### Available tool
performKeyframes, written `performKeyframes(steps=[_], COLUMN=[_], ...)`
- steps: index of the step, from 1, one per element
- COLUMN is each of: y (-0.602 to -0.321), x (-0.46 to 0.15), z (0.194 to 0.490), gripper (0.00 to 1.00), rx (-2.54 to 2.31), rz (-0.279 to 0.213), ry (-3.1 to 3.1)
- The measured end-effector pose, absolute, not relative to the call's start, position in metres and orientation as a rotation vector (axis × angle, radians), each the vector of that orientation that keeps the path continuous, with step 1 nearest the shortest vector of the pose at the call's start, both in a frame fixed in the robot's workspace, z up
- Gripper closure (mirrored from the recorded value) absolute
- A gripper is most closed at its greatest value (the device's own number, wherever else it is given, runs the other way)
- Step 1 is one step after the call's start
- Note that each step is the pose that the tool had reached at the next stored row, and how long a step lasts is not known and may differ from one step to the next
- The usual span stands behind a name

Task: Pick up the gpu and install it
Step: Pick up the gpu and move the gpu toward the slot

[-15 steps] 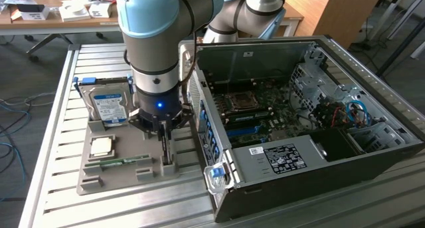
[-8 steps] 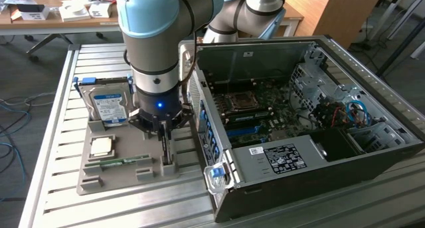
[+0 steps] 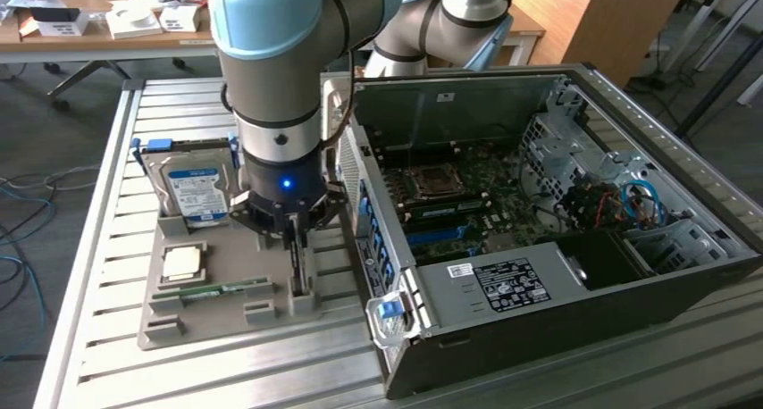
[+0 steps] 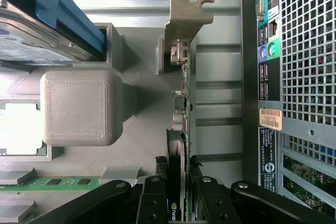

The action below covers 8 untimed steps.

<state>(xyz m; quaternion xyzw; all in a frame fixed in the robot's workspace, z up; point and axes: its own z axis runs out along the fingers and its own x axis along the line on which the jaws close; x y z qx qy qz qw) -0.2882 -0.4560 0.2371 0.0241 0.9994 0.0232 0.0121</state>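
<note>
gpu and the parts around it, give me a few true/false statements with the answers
1. The gpu stands on edge in the gray tray, outside the computer case. True.
2. The gripper is closed on the hard drive. False: its fingers press on both faces of the gpu, and the hard drive stands apart in its own tray slot.
3. The computer case is open on its side, with the motherboard exposed. True.
4. The green memory stick is inside the case. False: it lies in the tray.
</note>
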Motion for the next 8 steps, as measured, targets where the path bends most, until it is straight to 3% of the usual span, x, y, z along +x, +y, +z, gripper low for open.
performKeyframes(steps=[8], y=[-0.456], x=[-0.288], z=[0.255], gripper=[0.74], rx=[0.075], rz=[0.072], ry=[3.116])
